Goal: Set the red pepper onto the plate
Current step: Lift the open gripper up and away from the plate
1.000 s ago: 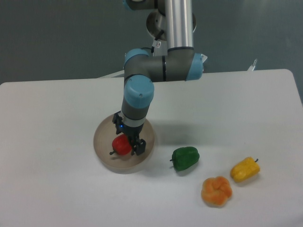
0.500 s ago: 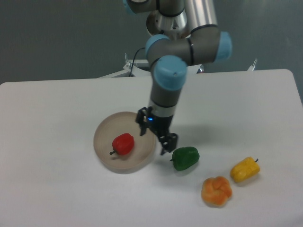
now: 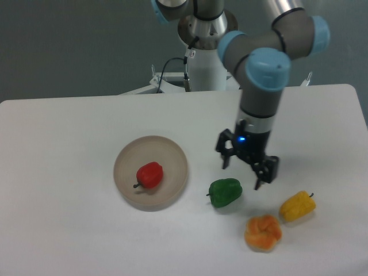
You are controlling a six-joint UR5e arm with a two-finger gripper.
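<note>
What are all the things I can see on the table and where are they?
red pepper: 1, bright red, lying on the plate
plate: 1, beige, left of the table's middle
green pepper: 1, green, on the table just right of the plate
orange pepper: 1, orange, near the front edge, right of the green pepper
yellow pepper: 1, yellow, right of the orange pepper and slightly behind it
table: 1, white, under everything
cable: 1, black, behind the table by the robot's base
arm: 1, grey with blue joints, reaching over the table's right half
gripper: 1, black, open and empty, above the green and yellow peppers
</note>
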